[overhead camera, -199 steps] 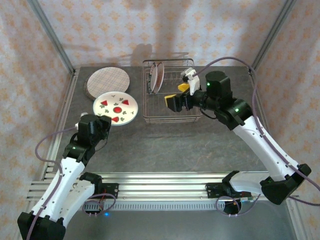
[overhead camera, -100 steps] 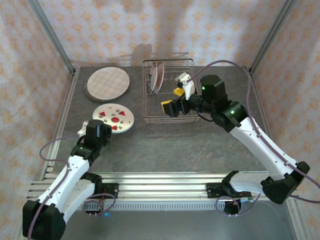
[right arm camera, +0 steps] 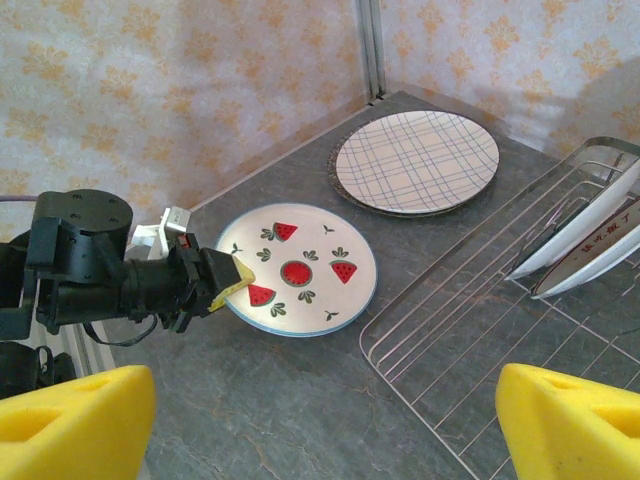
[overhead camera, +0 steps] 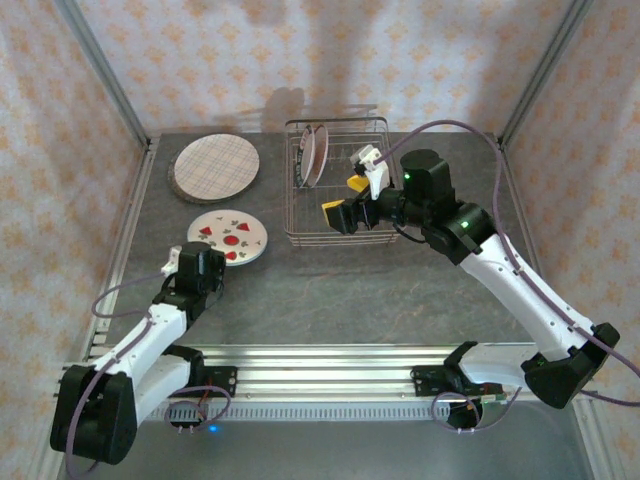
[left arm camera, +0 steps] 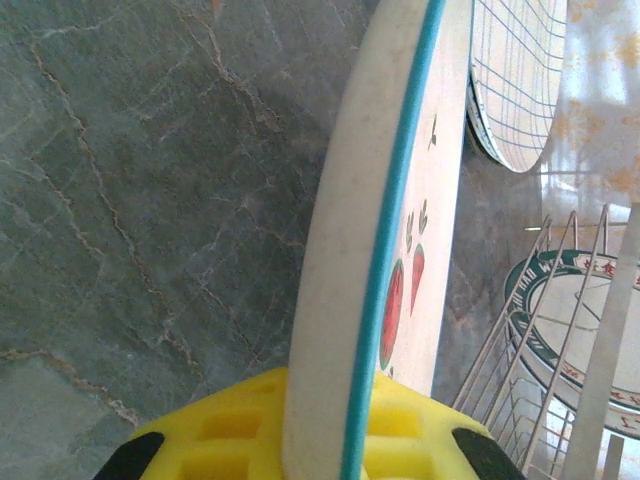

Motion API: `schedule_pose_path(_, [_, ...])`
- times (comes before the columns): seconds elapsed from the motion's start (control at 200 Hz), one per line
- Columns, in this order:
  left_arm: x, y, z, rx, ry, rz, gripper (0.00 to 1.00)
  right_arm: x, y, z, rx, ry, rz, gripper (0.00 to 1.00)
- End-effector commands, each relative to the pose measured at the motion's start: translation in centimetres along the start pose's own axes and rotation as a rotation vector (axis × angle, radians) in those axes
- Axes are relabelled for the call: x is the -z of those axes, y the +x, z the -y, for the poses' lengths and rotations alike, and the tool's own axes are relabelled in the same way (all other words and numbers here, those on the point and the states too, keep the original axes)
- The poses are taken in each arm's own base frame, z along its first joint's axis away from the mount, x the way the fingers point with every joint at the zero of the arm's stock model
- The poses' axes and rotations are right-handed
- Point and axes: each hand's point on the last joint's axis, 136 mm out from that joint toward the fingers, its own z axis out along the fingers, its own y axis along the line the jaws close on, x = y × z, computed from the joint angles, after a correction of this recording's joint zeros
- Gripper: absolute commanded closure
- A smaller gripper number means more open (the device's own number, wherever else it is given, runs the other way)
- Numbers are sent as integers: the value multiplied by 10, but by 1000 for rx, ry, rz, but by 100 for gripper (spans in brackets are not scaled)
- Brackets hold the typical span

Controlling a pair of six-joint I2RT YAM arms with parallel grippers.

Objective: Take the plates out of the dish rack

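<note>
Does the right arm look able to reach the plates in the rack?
Probably yes: its open gripper hangs over the rack, nothing between it and the upright plates.

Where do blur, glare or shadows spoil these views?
Top external: evenly lit, soft shadow on the wall behind the dish rack. Left wrist: watermelon plate rim soft near the lens, glare washing out the upper right. Right wrist: right claw tips slightly blurred, scene beyond sharp.

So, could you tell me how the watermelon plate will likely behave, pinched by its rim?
Probably stiff: the watermelon plate looks flat with the left gripper shut on one edge. Gripped off-centre, it may tilt or slip on its smooth rim.
</note>
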Motion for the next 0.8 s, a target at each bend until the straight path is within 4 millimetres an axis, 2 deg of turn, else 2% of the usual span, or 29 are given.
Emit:
schedule_pose_path(0.0, [1, -7, 49, 54, 194, 16, 100, 2, -7, -6, 20, -23, 32, 12])
schedule_pose_path(0.796, [-24, 7, 32, 76, 175, -44, 100, 4, -7, -6, 4, -20, 27, 12])
